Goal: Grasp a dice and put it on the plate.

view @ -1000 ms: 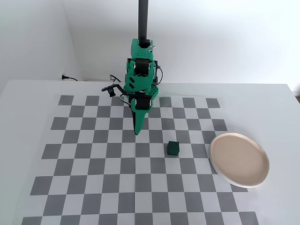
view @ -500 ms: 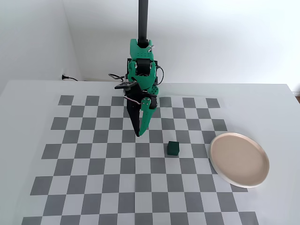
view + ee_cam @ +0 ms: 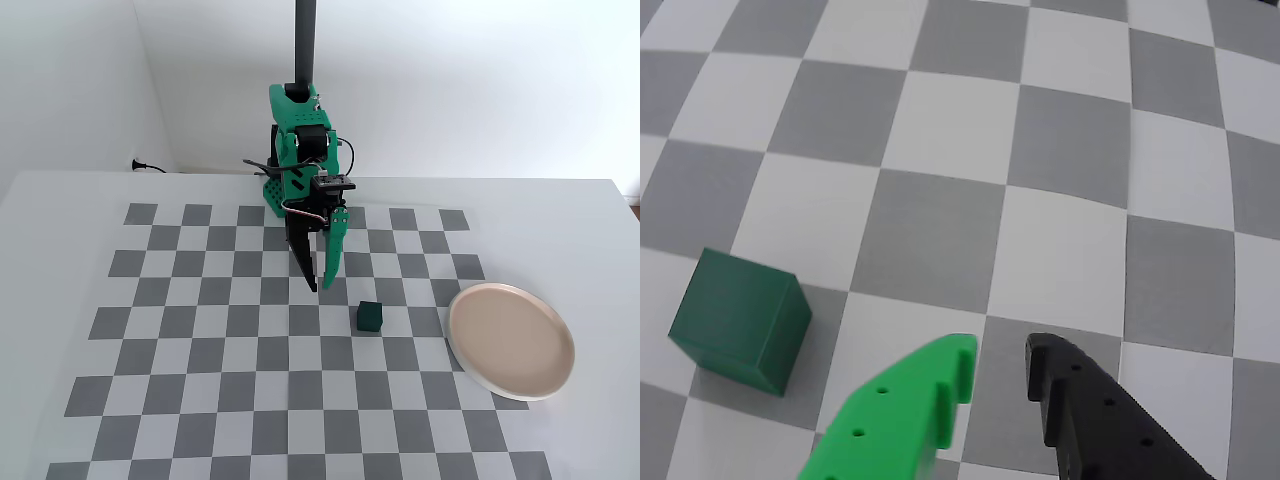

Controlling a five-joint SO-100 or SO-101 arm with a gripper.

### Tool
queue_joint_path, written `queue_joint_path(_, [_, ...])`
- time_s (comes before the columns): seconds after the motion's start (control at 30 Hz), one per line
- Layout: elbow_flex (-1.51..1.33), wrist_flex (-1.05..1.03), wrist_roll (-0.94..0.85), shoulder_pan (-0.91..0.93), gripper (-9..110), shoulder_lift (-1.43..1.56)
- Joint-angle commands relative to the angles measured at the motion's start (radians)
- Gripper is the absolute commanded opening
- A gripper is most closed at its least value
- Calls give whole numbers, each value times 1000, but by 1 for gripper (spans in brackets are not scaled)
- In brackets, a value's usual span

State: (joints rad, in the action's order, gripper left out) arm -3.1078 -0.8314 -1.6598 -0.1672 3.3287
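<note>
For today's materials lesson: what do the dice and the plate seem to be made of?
Dice: probably matte plastic or painted wood; its dark green faces are even, without glare.
Plate: likely glazed ceramic or melamine; its beige-pink surface looks smooth inside a white rim.

In the fixed view the dice (image 3: 371, 316) sits on the desk (image 3: 60, 220) near its middle, with the plate (image 3: 511, 341) well to its right and slightly nearer the camera. The fingers (image 3: 330, 262) hang just behind and left of the dice, apart from it. In the wrist view the dice (image 3: 738, 322) lies left of the fingers (image 3: 940, 385).
</note>
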Motion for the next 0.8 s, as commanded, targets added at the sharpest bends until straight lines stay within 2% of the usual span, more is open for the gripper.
queue_joint_path(0.0, [66, -29, -54, -48, 9, 3])
queue_joint_path(0.13, [138, -95, -58, -114, 16, 2])
queue_joint_path(0.43, [206, -81, -92, -201, 18, -32])
queue_joint_path(0.77, [520, -12, -17, -235, 19, -526])
